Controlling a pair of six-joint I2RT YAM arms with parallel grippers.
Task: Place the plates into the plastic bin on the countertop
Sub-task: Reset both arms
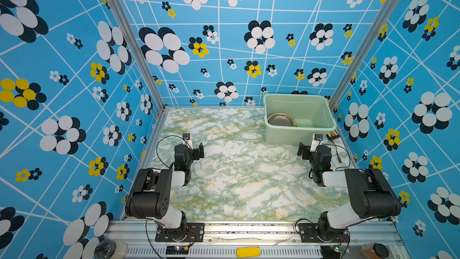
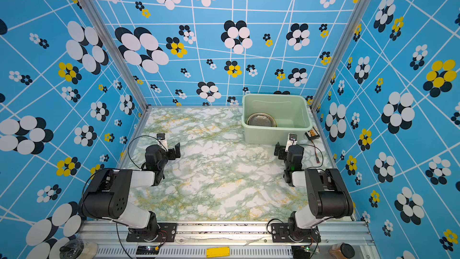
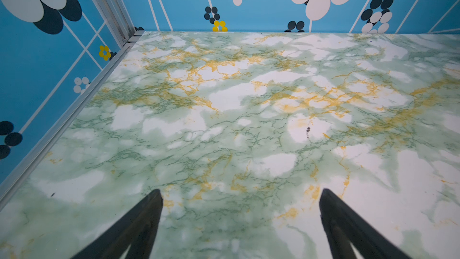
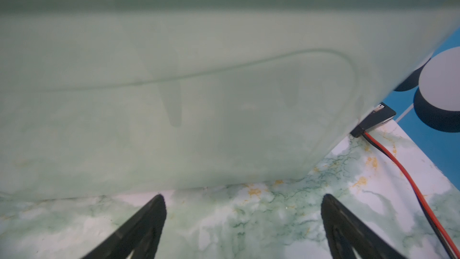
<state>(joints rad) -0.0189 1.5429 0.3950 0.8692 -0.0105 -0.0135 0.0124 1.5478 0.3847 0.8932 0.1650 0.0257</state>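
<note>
The pale green plastic bin point(image 1: 300, 97) stands at the back right of the marbled countertop point(image 1: 236, 170). Inside it, at its left end, lies a greyish glass plate point(image 1: 281, 120) with an amber edge; both top views show it point(image 2: 261, 120), and I cannot tell whether other plates lie under it. My left gripper point(image 1: 199, 151) hovers open over bare countertop at the left, with nothing between its fingers point(image 3: 240, 195). My right gripper point(image 1: 303, 151) is open and empty just in front of the bin's near wall point(image 4: 199, 108), its fingertips point(image 4: 159, 203) close to the wall's base.
A small black device point(image 1: 332, 135) with a red and black cable point(image 4: 410, 183) lies to the right of the bin by the side wall. Blue flower-patterned walls close off three sides. An aluminium rail point(image 1: 249, 227) carries both arm bases at the front.
</note>
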